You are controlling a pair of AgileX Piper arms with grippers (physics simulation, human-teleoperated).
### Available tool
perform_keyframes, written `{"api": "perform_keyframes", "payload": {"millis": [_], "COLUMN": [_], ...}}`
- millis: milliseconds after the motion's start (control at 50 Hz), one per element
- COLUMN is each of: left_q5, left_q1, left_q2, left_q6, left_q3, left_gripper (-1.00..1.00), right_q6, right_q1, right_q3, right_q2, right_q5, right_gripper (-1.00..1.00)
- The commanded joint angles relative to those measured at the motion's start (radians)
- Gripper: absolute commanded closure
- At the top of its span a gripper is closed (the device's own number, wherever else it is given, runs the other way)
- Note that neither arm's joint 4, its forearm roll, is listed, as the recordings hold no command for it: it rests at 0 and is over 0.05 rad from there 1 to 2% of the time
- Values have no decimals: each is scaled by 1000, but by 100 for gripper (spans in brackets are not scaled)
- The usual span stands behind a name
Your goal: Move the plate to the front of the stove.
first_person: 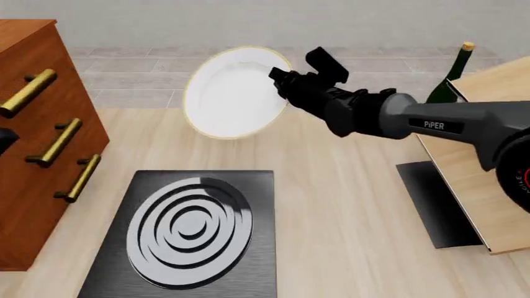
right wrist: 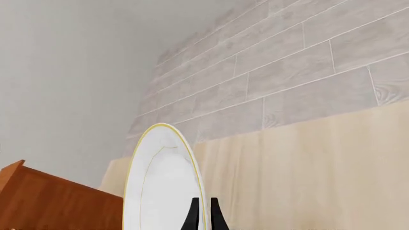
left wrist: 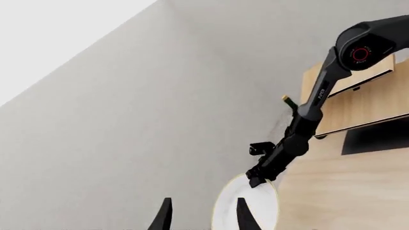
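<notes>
Lowest in the front view, the stove point(first_person: 186, 233) lies flat on the pale wooden surface point(first_person: 331, 205), its ringed burner facing up. At the left edge stands a brown drawer cabinet point(first_person: 33, 143) with brass handles; at the right edge a dark flat panel point(first_person: 435, 205) lies partly under a light wooden board point(first_person: 485, 167). The right arm reaches in from the right, stretched leftward across the upper middle of the frame. Its right claw point(first_person: 280, 81) is clamped on the right rim of the plate point(first_person: 232, 93), which hangs tilted on edge in the upper centre, above and beyond the stove and off the surface. A green bottle point(first_person: 451, 81) stands upper right. The left claw point(left wrist: 201, 215) shows two fingers spread apart.
</notes>
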Motion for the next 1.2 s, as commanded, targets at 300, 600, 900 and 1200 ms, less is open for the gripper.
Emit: {"api": "perform_keyframes", "payload": {"millis": [300, 600, 900, 1200], "left_q5": [22, 30, 47, 49], "left_q1": [23, 37, 51, 62], "left_q2": [-24, -28, -43, -47], "left_q6": [-5, -9, -14, -22], "left_q3": [5, 6, 5, 14], "left_gripper": [-100, -100, -100, -100], "right_q6": [70, 102, 123, 144], "right_q1": [23, 41, 47, 45], "right_q3": [-55, -78, -104, -170], "right_q2": [144, 216, 275, 354], "right_q5": [-74, -110, -130, -125], "right_gripper": [100, 100, 100, 100]}}
